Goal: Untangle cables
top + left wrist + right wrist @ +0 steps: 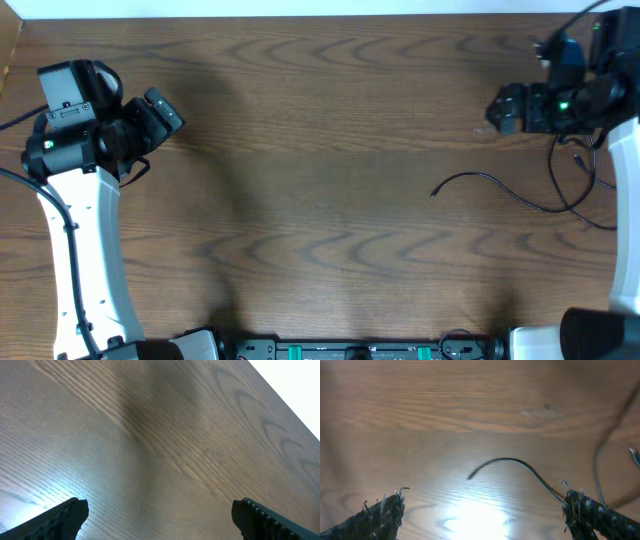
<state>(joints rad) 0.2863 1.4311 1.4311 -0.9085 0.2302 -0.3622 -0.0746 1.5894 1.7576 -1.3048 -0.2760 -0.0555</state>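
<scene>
The worktop [330, 150] is a broad slab of brown wood-grain laminate, smooth with a dull sheen, and the wrist lights make pale glare patches on it. Two arms reach over it from its near edge. The left arm [85, 260] and the right arm [625, 200] each have a glossy white shell that ends in blocky black joints. A black rail with green fittings [350, 351] runs along the same near edge.

The left end effector [159, 515] hangs over the worktop's far left part. It is released: its dark, ridged fingers [62, 516] are spread wide with only bare wood between them.

The right end effector [482, 515] sits over the worktop's far right part and is also released. Its black fingers [380, 515] are well apart and rough with pale frayed fuzz.

The cables [560, 195] lie on the right side of the worktop, close to the right arm. One thin black cord [490, 180] arcs out towards the middle of the worktop, and its free tip rests on bare wood. In the right wrist view it curves up to the right finger, and I cannot tell whether it touches. More thin dark strands [575, 170] loop and cross by the worktop's right edge, partly hidden under the arm.
</scene>
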